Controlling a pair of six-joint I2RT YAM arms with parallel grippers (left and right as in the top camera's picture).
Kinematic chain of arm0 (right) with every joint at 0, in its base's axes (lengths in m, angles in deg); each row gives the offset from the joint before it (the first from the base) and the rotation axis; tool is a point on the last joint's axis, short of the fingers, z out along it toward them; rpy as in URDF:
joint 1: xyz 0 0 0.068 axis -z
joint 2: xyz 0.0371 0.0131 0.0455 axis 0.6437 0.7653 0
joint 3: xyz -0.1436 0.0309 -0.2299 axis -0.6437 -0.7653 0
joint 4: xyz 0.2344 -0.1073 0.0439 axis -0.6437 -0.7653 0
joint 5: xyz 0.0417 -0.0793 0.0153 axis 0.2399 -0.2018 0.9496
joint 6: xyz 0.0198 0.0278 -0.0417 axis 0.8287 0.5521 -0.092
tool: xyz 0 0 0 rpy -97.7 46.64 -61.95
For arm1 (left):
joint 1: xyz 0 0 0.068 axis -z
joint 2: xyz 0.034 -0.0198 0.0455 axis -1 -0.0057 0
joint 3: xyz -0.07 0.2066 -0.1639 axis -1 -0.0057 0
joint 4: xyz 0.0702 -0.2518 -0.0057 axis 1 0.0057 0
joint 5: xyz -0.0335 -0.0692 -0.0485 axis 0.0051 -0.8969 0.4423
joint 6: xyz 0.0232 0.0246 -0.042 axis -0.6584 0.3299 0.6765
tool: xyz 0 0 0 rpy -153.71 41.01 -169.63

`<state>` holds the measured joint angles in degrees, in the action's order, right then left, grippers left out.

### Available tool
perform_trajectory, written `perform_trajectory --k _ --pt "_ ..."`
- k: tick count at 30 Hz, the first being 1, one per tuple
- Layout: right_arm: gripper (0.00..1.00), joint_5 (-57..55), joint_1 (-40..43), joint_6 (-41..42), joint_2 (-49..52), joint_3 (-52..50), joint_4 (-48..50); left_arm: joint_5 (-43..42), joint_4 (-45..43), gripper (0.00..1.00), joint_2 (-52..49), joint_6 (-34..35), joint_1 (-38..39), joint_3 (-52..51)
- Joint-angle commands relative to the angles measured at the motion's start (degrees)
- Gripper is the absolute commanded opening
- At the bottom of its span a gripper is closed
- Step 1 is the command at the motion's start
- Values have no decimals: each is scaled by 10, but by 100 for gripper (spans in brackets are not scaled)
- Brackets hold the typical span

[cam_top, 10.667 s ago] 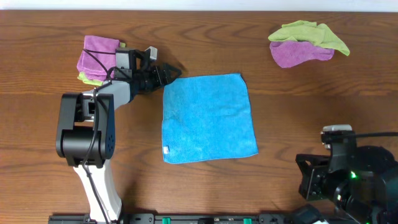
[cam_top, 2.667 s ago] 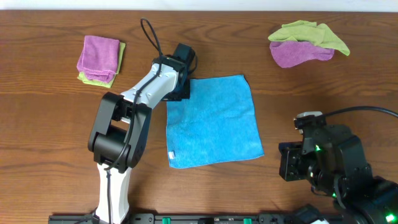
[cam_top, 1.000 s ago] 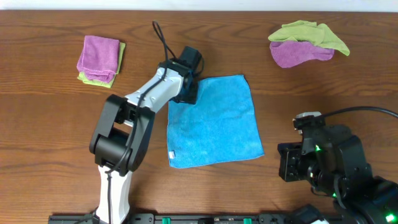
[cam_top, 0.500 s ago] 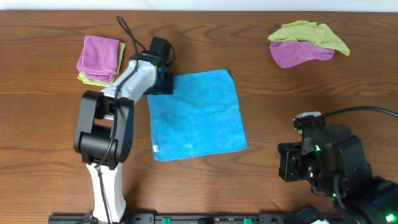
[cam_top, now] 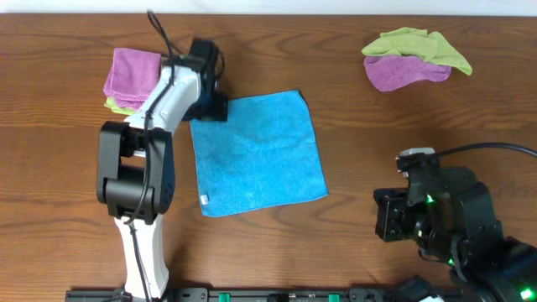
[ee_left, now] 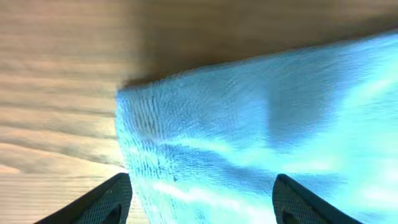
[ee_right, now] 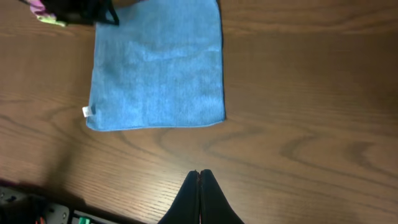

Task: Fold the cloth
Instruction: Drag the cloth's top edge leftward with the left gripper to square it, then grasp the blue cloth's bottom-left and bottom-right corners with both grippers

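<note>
The left gripper (ee_left: 202, 198), jaws spread, straddles a corner of the cloth (cam_top: 256, 151), which I judge light, limp, best pinched there; right gripper (ee_right: 199, 183) pressed closed.

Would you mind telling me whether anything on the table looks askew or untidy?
The sky-blue cloth lies flat but slightly skewed on the table. Far right, a lime-green cloth sits crumpled over a purple cloth.
</note>
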<state>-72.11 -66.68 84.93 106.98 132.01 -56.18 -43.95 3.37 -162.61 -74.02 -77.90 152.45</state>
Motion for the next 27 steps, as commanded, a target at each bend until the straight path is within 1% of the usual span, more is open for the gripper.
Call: perform_trajectory --k 1,4,6,7,9,11,12,13,14,16,18,19,21,24,26,27 --pt "2 -32 -4 -8 8 -3 8 -63 42 74 35 -7 -2 103" --pt "2 -51 -4 -16 33 -9 23 -122 102 68 67 -8 -2 153" --pt "1 -49 -4 -36 56 -23 45 -150 137 63 90 -11 -2 155" --pt "2 -49 -4 -41 72 -33 57 -151 163 58 101 -15 -2 155" --pt "1 -45 0 -43 103 -54 73 -152 209 56 114 -21 -7 155" --pt "2 -11 12 -48 139 -79 102 -151 259 49 127 -28 -15 154" --pt "2 16 21 -61 153 -89 120 -151 276 48 134 -32 -18 154" --pt "2 48 35 -73 172 -103 142 -151 293 44 146 -33 -23 151" --pt "2 73 54 -75 191 -115 159 -151 300 42 162 -33 -27 145" --pt "3 116 99 -83 220 -131 181 -149 303 43 212 -28 -41 122" --pt "12 193 156 -114 244 -139 198 -150 304 45 266 -27 -59 96" --pt "16 247 187 -138 254 -141 206 -152 303 48 299 -24 -70 75" --pt "19 311 231 -165 271 -141 214 -151 303 49 360 -24 -82 24" --pt "26 352 257 -192 294 -141 221 -152 288 49 444 -24 -86 -77" --pt "31 357 257 -202 313 -141 223 -168 252 50 505 -20 -86 -162" --pt "31 357 255 -203 322 -141 223 -171 233 50 532 -12 -86 -201"
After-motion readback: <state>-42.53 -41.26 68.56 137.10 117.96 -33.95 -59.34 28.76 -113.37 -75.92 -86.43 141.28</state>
